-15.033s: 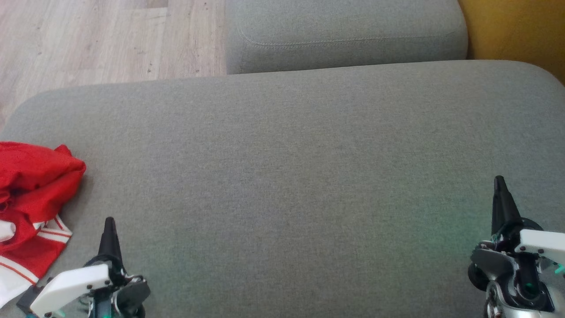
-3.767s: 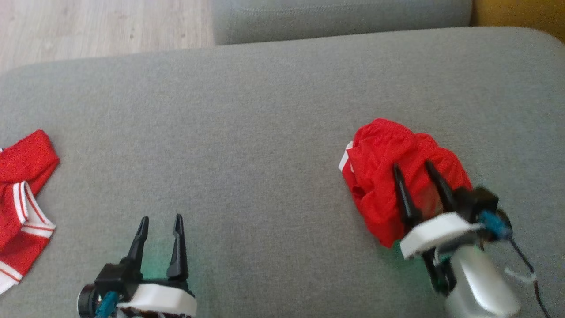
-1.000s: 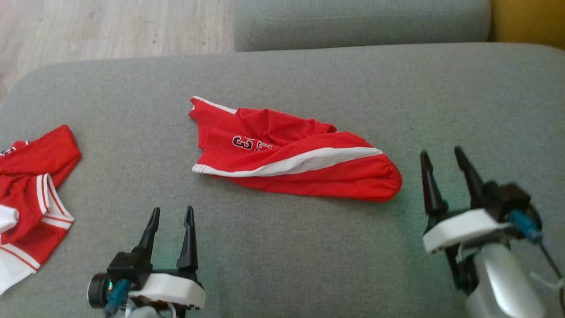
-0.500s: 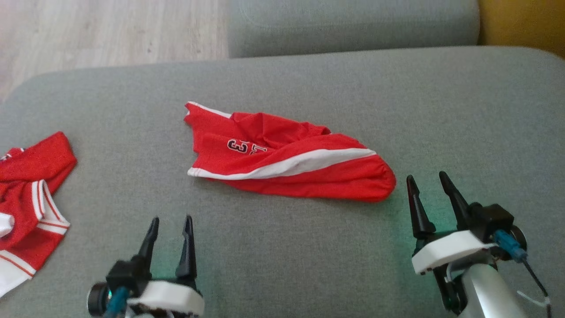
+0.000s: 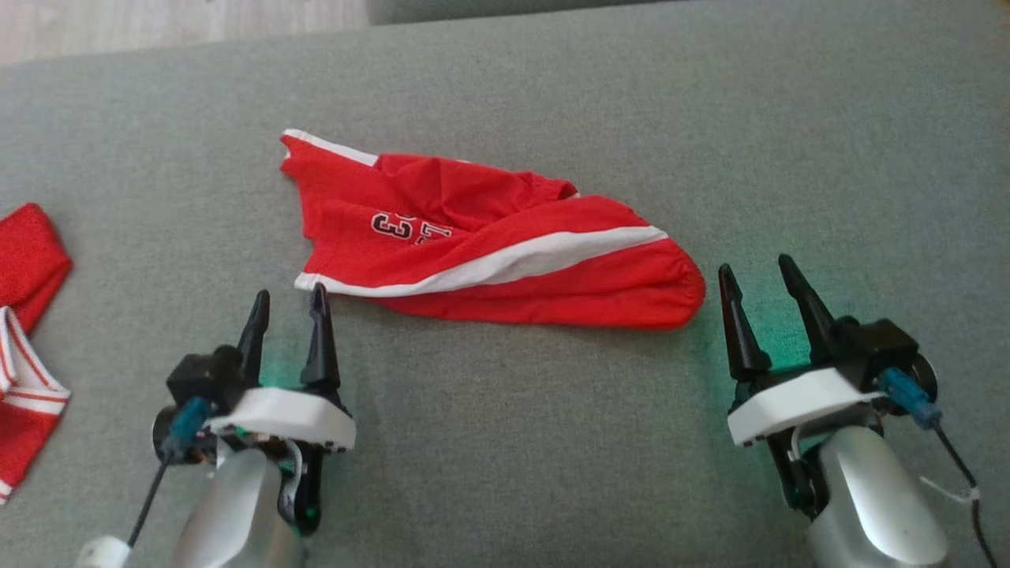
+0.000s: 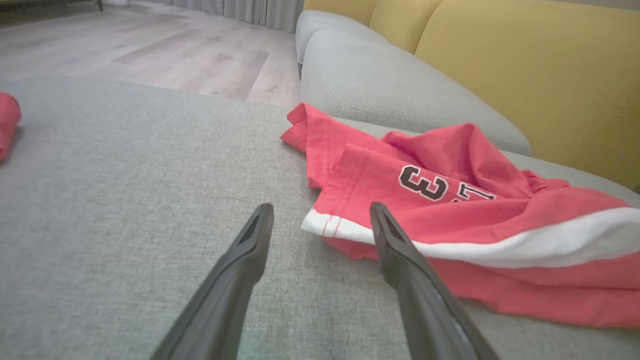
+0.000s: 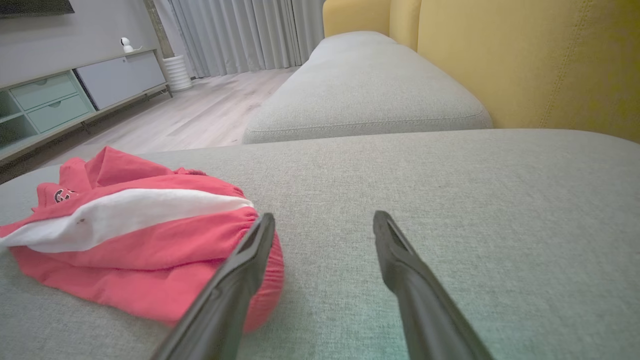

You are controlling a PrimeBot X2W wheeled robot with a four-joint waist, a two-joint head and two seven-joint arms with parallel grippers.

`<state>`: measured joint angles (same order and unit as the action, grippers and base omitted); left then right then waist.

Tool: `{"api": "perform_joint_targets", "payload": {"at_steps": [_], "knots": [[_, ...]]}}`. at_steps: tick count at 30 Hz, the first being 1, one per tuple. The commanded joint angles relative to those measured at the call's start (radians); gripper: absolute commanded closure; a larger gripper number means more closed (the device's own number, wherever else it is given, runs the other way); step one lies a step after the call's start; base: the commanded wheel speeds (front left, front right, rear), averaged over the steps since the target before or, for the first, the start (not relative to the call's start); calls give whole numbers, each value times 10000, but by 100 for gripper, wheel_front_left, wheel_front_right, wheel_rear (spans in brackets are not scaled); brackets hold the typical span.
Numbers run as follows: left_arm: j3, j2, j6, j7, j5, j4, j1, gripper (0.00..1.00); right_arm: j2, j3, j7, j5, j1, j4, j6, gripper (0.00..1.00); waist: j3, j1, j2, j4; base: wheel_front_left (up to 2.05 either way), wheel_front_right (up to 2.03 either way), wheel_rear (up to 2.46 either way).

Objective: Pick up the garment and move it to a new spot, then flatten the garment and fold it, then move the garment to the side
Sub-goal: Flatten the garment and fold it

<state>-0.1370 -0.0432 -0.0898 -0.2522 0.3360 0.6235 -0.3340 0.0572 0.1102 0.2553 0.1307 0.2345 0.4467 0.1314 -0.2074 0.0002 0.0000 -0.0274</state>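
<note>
The garment [image 5: 489, 244], red shorts with a white side stripe and a black number, lies crumpled flat on the grey sofa cushion [image 5: 789, 118]. My left gripper [image 5: 289, 293] stands open at its near left corner. In the left wrist view the garment's [image 6: 450, 210] white hem corner sits just ahead of the left gripper [image 6: 321, 207], by the right-hand finger. My right gripper [image 5: 755, 265] stands open just right of the gathered waistband end. In the right wrist view the garment [image 7: 125, 235] lies left of the right gripper [image 7: 324, 215], behind its left-hand finger. Neither gripper holds anything.
A second red and white garment [image 5: 24, 347] lies at the cushion's left edge. A further grey cushion [image 7: 360, 85] and a yellow backrest [image 7: 525, 60] lie beyond. Wooden floor [image 6: 150, 50] is off the far left side, with a low cabinet [image 7: 60, 95] across it.
The head camera has tilted down, shifting the whole picture up. My left gripper has come forward to the garment's near left corner. The right gripper has kept its place beside the waistband end.
</note>
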Motion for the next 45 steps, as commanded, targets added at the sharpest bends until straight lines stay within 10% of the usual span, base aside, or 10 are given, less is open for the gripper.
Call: {"api": "perform_joint_targets", "payload": {"at_steps": [1,17,20,34,45], "knots": [[335,-70,-41,-95,56,-37,-559,0,46,257,64,-50,394,-385,-7,0,-202,-2,0,-111,0,0,0],[-79,-70,-250,-95,312,1643,-1269,3,31,308,64,-21,636,-367,-7,0,-540,-2,0,-367,0,0,0],[-342,-70,-279,-95,559,1859,-1258,100,27,270,65,-41,606,-345,-7,0,-500,-2,0,-338,0,0,0],[176,-70,255,-95,366,-426,248,100,20,734,65,696,400,-587,-7,0,167,-2,0,582,0,0,0],[428,-70,433,-95,308,-677,1001,100,1427,4614,65,4413,800,-386,-7,0,293,-2,0,858,0,0,0]]}}
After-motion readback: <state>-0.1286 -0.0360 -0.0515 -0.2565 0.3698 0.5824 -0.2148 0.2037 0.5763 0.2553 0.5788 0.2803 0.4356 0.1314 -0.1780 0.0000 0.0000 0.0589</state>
